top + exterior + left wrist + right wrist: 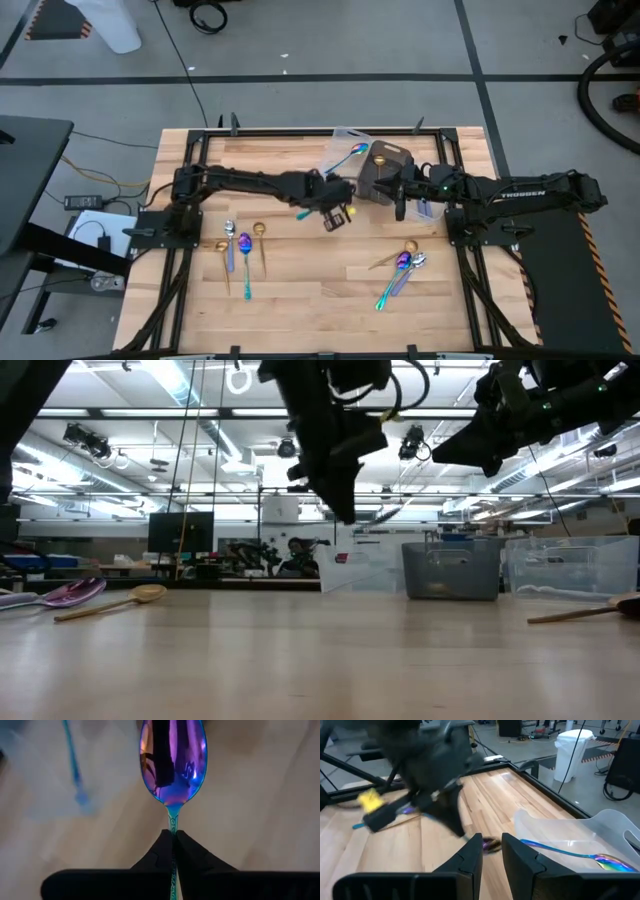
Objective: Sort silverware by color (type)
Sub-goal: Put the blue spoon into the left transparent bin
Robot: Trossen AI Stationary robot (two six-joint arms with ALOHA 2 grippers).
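Note:
My left gripper [336, 214] hangs over the table's middle, shut on an iridescent purple-blue spoon [173, 760] whose bowl sticks out past the fingertips. My right gripper [492, 851] waits beside the dark bin [385, 172] with a narrow gap between its fingers and nothing in it. One iridescent spoon [580, 854] lies in the clear tray [350, 142] at the far edge. On the near left lie silver [229, 240], purple [245, 258] and gold [260, 238] spoons. A second group [402, 265] lies flat at the near right. My left gripper pinches the spoon's thin neck [173, 822], just behind the bowl, between its two fingertips [159, 851]. The fingers slant down from the table's left and lie along the handle, which runs back between them. The spoon is lifted clear of the table.
The dark bin and the clear tray stand together at the far middle, close to both grippers. A black metal frame [300, 132] runs round the wooden table top. Bare wood [320, 270] lies between the two groups of spoons.

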